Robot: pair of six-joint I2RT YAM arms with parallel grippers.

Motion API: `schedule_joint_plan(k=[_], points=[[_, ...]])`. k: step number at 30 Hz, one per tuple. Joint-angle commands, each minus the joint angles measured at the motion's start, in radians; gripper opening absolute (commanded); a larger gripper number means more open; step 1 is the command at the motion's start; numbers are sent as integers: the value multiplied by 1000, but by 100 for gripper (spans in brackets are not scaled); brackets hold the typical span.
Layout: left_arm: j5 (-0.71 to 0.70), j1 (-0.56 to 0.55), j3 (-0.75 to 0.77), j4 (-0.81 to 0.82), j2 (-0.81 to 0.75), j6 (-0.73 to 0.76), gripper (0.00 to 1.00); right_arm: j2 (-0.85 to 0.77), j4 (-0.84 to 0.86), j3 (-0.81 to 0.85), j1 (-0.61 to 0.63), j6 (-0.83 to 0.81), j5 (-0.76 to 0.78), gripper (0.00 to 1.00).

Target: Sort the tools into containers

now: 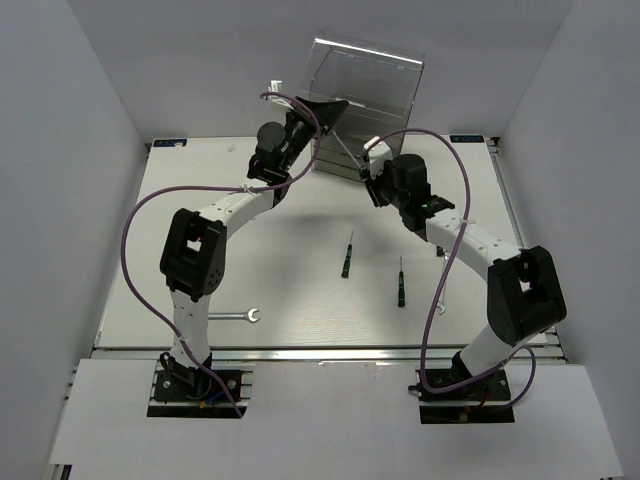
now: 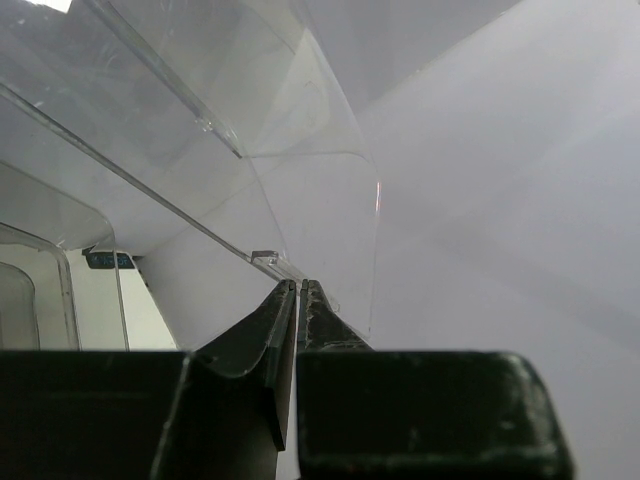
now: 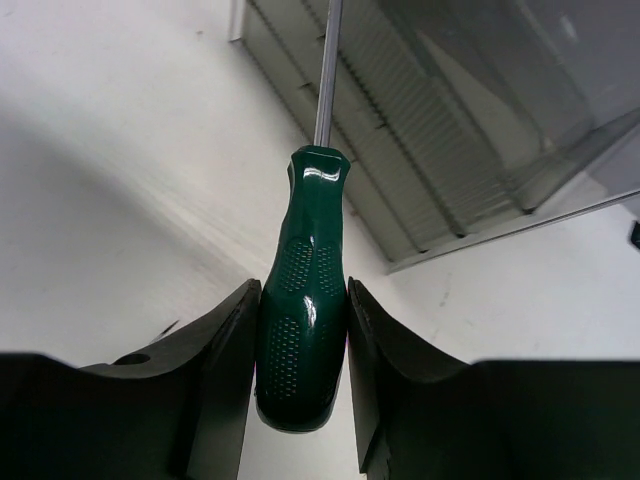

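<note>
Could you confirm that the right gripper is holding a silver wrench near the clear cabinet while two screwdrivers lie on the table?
Not quite: the right wrist view shows the right gripper holding a green-handled screwdriver, not a wrench. It is indeed near the clear cabinet, with two screwdrivers on the table.

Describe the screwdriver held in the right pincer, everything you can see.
The screwdriver has a glossy dark-green handle with dimpled grip patches and a thin grey metal shaft. The right pincer clamps the handle's lower half from both sides. The shaft points toward the clear cabinet; its tip runs out of the wrist view.
</note>
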Motion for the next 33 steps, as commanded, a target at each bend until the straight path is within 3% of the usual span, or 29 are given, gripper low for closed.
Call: schedule_joint_plan(k=[1,33], points=[[-29,18,26,17,7,7,0,4,129,72,-8,-62,67,0],[-27,18,45,23,11,2,0,287,491,215,-16,-656,101,0]])
